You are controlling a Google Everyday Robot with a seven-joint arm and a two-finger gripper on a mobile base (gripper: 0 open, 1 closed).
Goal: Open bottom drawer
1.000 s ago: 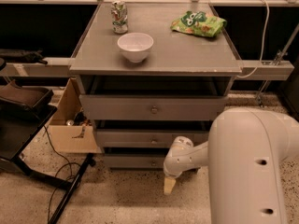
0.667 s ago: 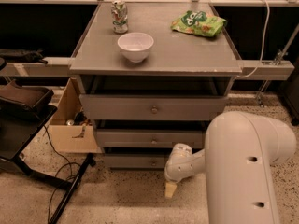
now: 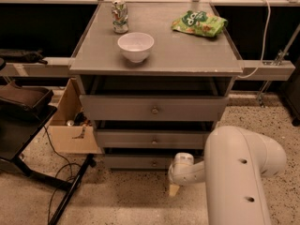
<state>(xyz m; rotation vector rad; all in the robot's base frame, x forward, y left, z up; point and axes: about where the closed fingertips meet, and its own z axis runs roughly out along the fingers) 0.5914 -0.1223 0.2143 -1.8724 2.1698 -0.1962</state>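
Progress looks slight: the bottom drawer (image 3: pixel 136 161), lowest of three grey fronts in the cabinet (image 3: pixel 154 55), sits at 6 o'clock below the bowl (image 3: pixel 136 46), and its front seems close to flush, so by my reading the pull has not started. Its knob (image 3: pixel 153 163) is free, with nothing touching it. What remains is reaching that knob, taking hold and drawing the drawer out.

The arm (image 3: pixel 239 172) bulks in from 5 o'clock, its forearm bent low toward the floor. The gripper (image 3: pixel 174 187) hangs near the floor at about 4 o'clock from the knob, just below the drawer's right half, pointing downward (whether it is open or closed cannot be told here).
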